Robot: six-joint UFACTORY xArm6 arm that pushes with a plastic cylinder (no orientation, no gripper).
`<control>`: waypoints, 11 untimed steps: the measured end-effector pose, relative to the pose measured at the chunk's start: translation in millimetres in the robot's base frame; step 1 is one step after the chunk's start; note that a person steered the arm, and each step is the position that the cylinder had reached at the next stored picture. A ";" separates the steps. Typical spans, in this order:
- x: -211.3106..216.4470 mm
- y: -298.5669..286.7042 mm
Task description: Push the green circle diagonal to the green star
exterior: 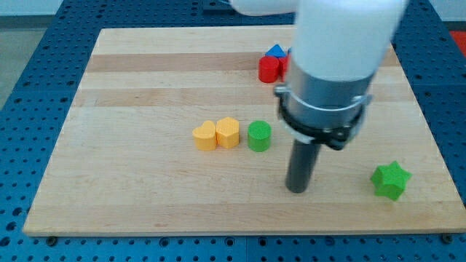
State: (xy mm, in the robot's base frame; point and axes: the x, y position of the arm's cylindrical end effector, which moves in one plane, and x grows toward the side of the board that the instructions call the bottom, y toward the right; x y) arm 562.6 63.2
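The green circle [258, 136] sits near the middle of the wooden board [145, 189], just to the right of a yellow hexagon block [228, 132]. The green star [390, 180] lies near the board's lower right corner. My tip [297, 189] rests on the board below and to the right of the green circle, apart from it, and well to the left of the green star.
A yellow heart-like block [205, 136] sits left of the yellow hexagon. A red block [271, 69] and a blue block [276, 52] lie near the view's top, partly hidden by the arm's white body [342, 44].
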 end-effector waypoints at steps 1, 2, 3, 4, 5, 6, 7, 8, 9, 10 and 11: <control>0.0 -6.3; 0.0 -6.3; 0.0 -14.8; -2.8 -46.8; -23.9 -67.4; -49.7 -68.8; -67.9 -68.8; -90.8 -68.8; -102.8 -68.3; -102.8 -55.0; -102.8 -33.9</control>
